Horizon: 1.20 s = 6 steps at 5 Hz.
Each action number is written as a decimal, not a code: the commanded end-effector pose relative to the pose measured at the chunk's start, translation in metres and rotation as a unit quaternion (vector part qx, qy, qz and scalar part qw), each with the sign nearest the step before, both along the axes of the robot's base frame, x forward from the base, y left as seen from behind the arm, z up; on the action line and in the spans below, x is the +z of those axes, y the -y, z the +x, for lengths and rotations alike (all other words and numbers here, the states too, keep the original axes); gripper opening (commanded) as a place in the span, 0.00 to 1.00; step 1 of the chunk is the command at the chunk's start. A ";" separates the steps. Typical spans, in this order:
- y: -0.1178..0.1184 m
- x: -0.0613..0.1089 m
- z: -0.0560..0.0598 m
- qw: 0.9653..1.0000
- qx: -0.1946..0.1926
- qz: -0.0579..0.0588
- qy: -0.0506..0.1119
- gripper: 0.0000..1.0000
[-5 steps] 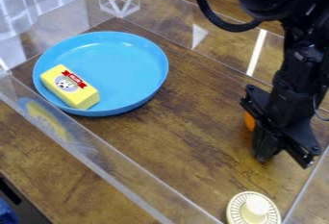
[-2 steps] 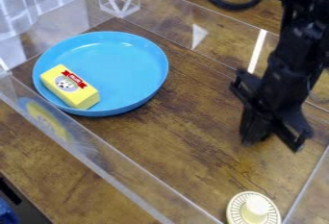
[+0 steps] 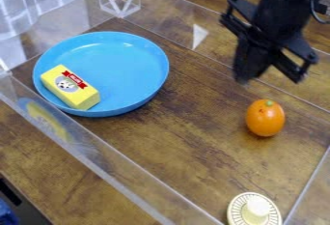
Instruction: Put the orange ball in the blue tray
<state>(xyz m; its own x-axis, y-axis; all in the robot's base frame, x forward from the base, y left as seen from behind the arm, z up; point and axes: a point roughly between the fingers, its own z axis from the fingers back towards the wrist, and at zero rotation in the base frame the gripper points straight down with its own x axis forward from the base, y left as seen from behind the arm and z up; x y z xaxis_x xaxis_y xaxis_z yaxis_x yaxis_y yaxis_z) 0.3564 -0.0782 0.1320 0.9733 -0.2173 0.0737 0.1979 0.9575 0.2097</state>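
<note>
Near edge: cream round disc (image 3: 254, 210) lies flat on the wood table (image 3: 165, 167), well apart from the transfer items; no action req'd. Next, farther back: orange ball (image 3: 265, 118) rests on bare table, right of centre in view, green stem nub up, outside the tray and w/o contact w/ any other item. At left, approx. level w/ the ball or slightly beyond: yellow block w/ red label (image 3: 69, 86), seated inside the blue tray (image 3: 123, 50) near its left wall; it is not the specified item, so leave in pos. Tray floor to the right of the block is bare and gives adequate room for the ball. Beyond the ball: gripper (image 3: 248, 67), raised above the table, slightly blurred, apart from the ball. Jaws are together, narrow, w/ nothing visible between them. Status, transfer op.: pick = not done; carry = not done; place = not done. Est. progress: start of task, w/ gripper near the ball but no grip secured. Remaining seq.: (1) open jaws wide enough to clear the ball; (2) align over ball; (3) lower and close on both sides; (4) lift above rim ht.; (5) traverse to tray; (6) release on bare floor area. Caution: ball is smooth and round, so an off-centre approach may roll it; keep clear of the block during release.
</note>
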 end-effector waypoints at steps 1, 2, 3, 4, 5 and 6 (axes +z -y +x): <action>0.001 0.020 0.009 0.998 0.008 -0.014 0.052 1.00; 0.007 0.010 0.011 0.998 0.006 -0.017 0.052 1.00; 0.019 -0.004 0.011 0.998 -0.015 -0.022 0.059 1.00; 0.034 -0.020 0.018 0.997 -0.030 -0.030 0.066 1.00; 0.040 -0.039 0.022 0.996 -0.043 -0.036 0.069 1.00; 0.043 -0.057 0.027 0.995 -0.050 -0.041 0.070 1.00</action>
<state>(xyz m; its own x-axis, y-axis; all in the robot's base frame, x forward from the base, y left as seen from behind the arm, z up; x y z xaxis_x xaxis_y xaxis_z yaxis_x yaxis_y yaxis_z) 0.3807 -0.1152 0.0543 0.9409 -0.2920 0.1715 0.2639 0.9496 0.1693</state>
